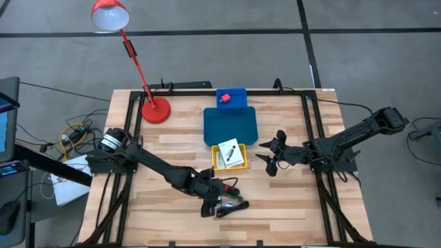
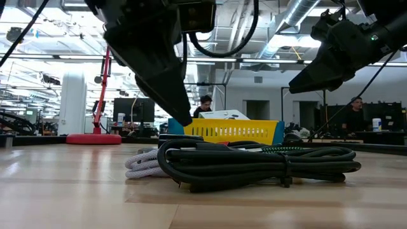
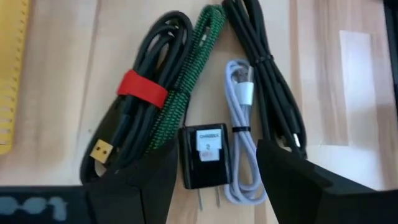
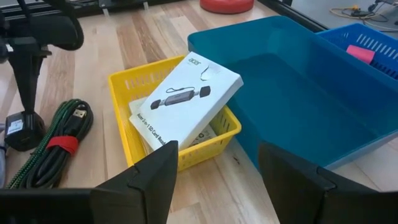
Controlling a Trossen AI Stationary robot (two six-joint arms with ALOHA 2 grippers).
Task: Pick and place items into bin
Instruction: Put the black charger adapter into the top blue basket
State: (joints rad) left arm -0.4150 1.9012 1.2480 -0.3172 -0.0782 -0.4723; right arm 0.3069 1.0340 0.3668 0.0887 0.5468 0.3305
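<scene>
Surface: pale wood-plank table [image 1: 172,227] in a black frame, standing on a grey tiled floor [image 1: 358,48]. A red desk lamp [image 1: 155,109] stands at the table's far left. The low view looks past the table into a large workshop room with ceiling ducts and monitors, where two seated persons show in the distance.

Left gripper [image 1: 215,204]: fingers part open, poised directly above the cable pile, holding nothing. Its wrist view alone itemises what lies beneath and just ahead of the fingers: a black cable [image 3: 146,74] bound with a red strap [image 3: 143,90]; a green-and-black braided cable [image 3: 193,68] touching it; a small black charger plug [image 3: 202,155] with a white label, between the fingers; a white cable [image 3: 242,124] just beside it; a further black cable [image 3: 273,93] on the outer side. From the low view the pile reads as one dark coil, with the white cable at its left end.

Right gripper [image 1: 271,155]: fingers spread, empty, hovering just beside the yellow basket [image 4: 146,87]. Its wrist view shows a white printed box [image 4: 186,102] tilted across that basket, over what may be another flat card, partly hidden. Beyond stands a teal bin [image 4: 298,81], and past it a smaller blue basket [image 4: 373,37] containing a pink-red piece [image 4: 367,53].
</scene>
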